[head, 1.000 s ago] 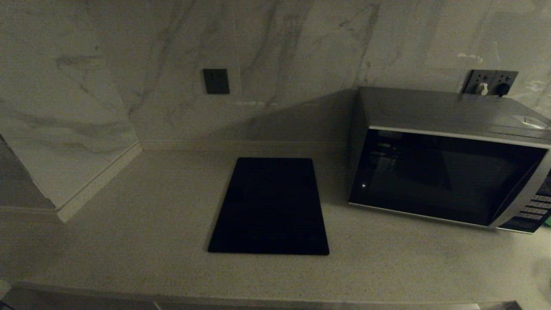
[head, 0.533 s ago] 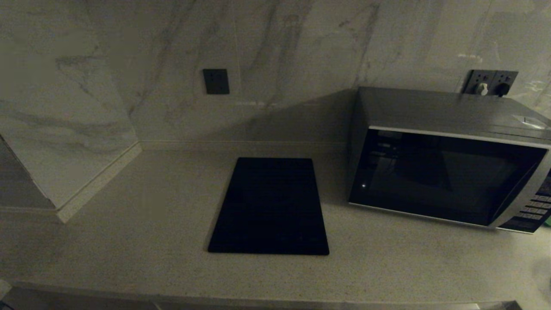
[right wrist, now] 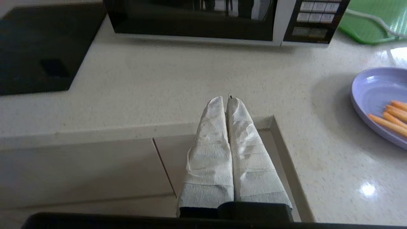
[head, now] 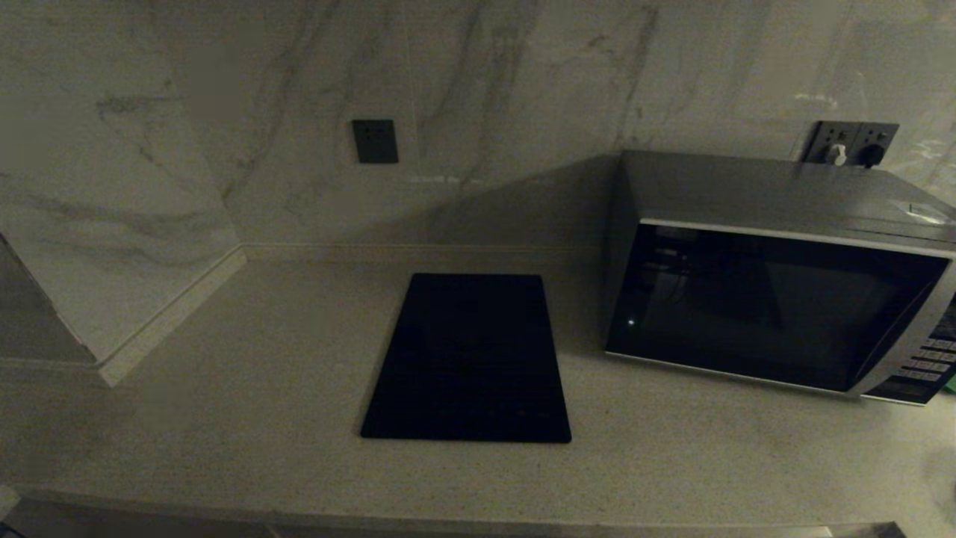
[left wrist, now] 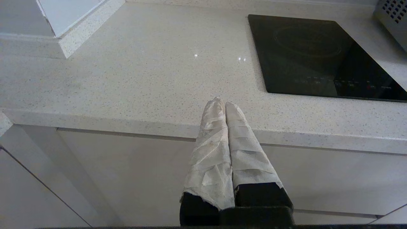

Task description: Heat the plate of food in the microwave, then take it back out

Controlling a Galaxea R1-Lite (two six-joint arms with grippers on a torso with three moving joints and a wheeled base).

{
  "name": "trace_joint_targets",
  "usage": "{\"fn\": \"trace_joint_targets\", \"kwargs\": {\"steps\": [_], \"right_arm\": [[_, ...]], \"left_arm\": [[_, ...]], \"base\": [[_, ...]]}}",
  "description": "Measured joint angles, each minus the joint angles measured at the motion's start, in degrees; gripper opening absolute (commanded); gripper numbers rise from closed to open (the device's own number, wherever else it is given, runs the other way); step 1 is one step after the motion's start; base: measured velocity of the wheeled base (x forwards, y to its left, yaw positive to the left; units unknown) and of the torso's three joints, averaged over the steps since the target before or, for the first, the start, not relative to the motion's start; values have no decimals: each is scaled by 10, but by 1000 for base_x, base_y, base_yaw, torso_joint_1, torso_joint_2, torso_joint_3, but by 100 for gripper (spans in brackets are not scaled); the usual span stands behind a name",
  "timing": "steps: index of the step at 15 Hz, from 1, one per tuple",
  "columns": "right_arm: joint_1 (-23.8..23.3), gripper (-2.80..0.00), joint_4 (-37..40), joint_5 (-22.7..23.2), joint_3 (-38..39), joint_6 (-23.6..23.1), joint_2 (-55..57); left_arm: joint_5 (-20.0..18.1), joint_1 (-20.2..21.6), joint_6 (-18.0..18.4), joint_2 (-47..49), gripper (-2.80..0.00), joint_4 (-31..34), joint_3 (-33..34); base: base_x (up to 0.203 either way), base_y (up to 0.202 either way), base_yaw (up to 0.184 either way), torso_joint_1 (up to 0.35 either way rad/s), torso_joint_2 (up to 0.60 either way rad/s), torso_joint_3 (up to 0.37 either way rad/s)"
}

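Speckled pale stone makes up the countertop (head: pixel 224 418), which runs back to a marble-veined wall. On it, at about three o'clock in the head view, stands the microwave (head: pixel 777 276), its black glass door shut and its button keypad (head: pixel 930 359) at the right-hand end. A flat black slab (head: pixel 467 359) lies at the centre of the counter, just beside the microwave toward nine o'clock and apart from it. Neither arm shows in the head view. The left gripper (left wrist: pixel 221 103) hangs at the counter's front edge, below and in front of the slab, its cloth-wrapped fingers (left wrist: pixel 211 143) pressed together and holding nothing. The right gripper (right wrist: pixel 227 99) hovers at the counter's front edge in front of the microwave door, its wrapped fingers (right wrist: pixel 211 152) likewise pressed together on nothing. The plate of food (right wrist: pixel 378 98), lilac with orange sticks on it, sits on the counter off to the gripper's right, well apart from it and outside the microwave. A green tray (right wrist: pixel 370 22) lies beyond the plate, beside the keypad end of the microwave.
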Motion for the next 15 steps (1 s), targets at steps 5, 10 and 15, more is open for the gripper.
{"fn": "trace_joint_targets", "kwargs": {"steps": [5, 10, 15], "right_arm": [[0, -280, -38, -1, 26, -1, 0], [0, -280, -38, -1, 27, -1, 0], [0, -280, -38, -1, 27, 25, 0]], "left_arm": [[0, 0, 0, 0, -280, 0, 0], [0, 0, 0, 0, -280, 0, 0], [0, 0, 0, 0, -280, 0, 0]], "base": [[0, 0, 0, 0, 0, 0], [0, 0, 0, 0, 0, 0], [0, 0, 0, 0, 0, 0]]}}
